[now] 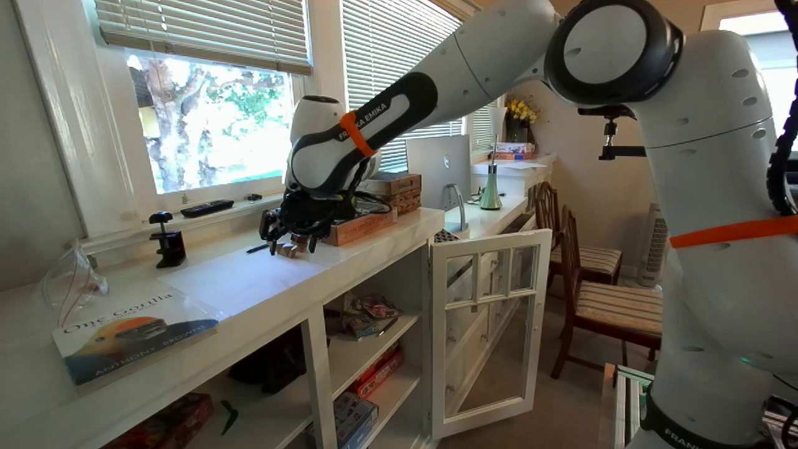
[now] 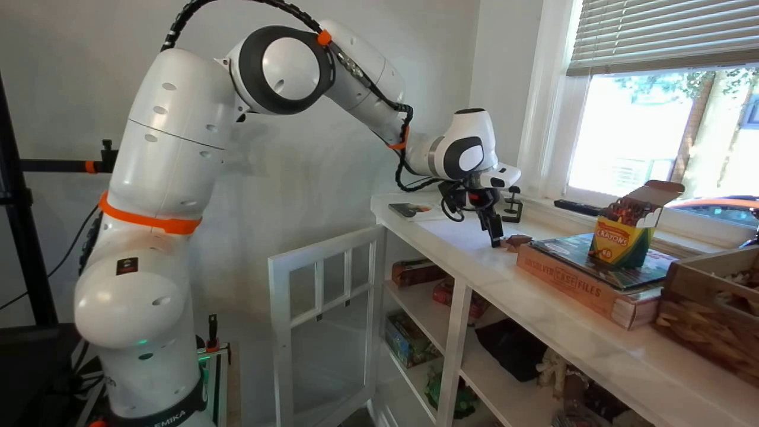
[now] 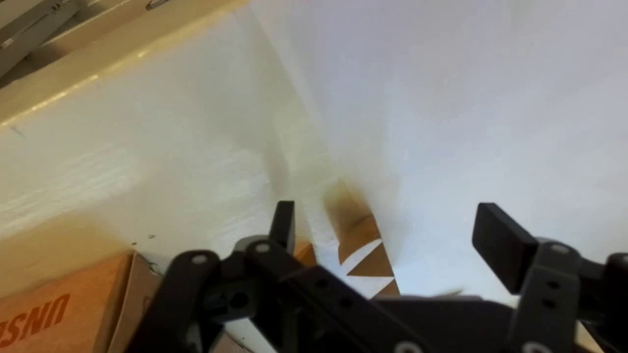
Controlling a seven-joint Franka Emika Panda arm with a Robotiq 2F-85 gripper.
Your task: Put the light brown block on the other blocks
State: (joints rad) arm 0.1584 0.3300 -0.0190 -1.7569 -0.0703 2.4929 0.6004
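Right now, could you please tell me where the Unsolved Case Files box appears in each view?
In an exterior view, the Unsolved Case Files box is near centre, right of the gripper.
In an exterior view, the box is right of centre and of the gripper.
In the wrist view, the box is in the lower left corner.
Shared landmark: the gripper, in all three.

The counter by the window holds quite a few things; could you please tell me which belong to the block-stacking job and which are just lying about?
For the job:
small wooden blocks (which one is to be moved, I cannot tell)
hand, open

Just lying about:
book
plastic bag
black clamp
flat box
crayon box
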